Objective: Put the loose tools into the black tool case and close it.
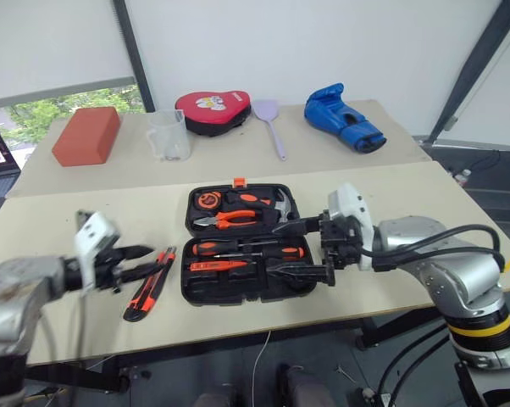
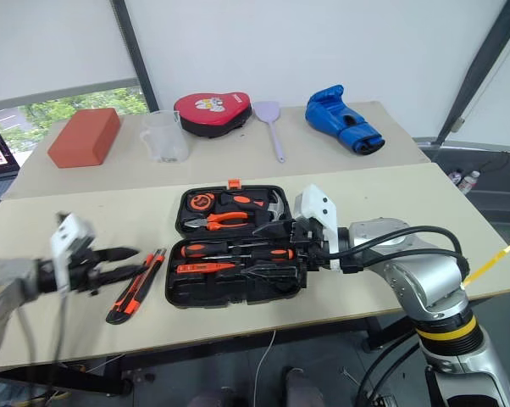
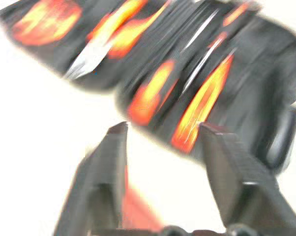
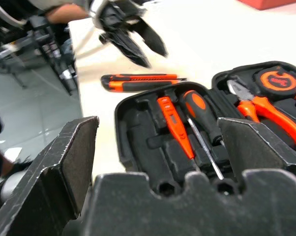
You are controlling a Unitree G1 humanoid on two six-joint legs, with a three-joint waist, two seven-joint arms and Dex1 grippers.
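Observation:
The black tool case [image 1: 238, 297] lies open at the middle of the near table. Its near half holds two black-and-orange screwdrivers [image 1: 248, 249] and a slim orange tester [image 1: 217, 265]. The far half holds pliers [image 1: 227, 220], a hammer [image 1: 278, 204] and a tape measure [image 1: 207, 201]. A black-and-orange utility knife [image 1: 148, 287] lies on the table just left of the case. My left gripper [image 1: 150, 260] hovers open and empty over the knife's far end. My right gripper [image 1: 276, 248] is open over the case's right side, pointing left, with nothing between its fingers [image 4: 74, 152].
On the far table sit a red block [image 1: 85, 136], a clear measuring cup [image 1: 169, 136], a red padded mitt [image 1: 213, 110], a purple spatula [image 1: 272, 123] and a blue boxing glove [image 1: 344, 120]. The near table's front edge runs just below the case.

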